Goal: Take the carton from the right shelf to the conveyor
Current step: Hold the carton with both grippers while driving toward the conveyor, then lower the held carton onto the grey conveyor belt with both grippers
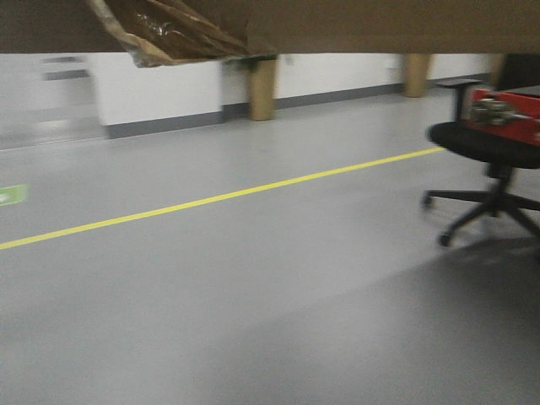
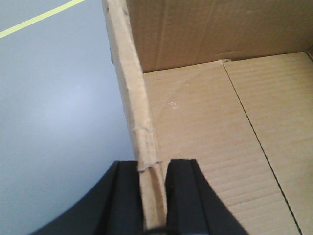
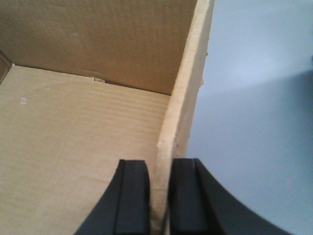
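Observation:
I hold the brown carton (image 1: 354, 25) up in the air with both arms; its underside fills the top of the front view, with wrinkly tape at a torn corner. My left gripper (image 2: 152, 196) is shut on the carton's left wall (image 2: 132, 98), one finger inside and one outside. In the same way, my right gripper (image 3: 159, 196) is shut on the right wall (image 3: 183, 98). The carton's inside (image 2: 220, 137) is bare cardboard. The right shelf is out of view; only the red end of the conveyor shows, at the right edge of the front view.
Smooth grey floor (image 1: 253, 295) with a yellow line (image 1: 211, 198) lies ahead. A black office chair (image 1: 489, 169) in front of the conveyor's red end (image 1: 506, 114) stands at the right. A white wall and tan pillars (image 1: 263, 89) are at the back.

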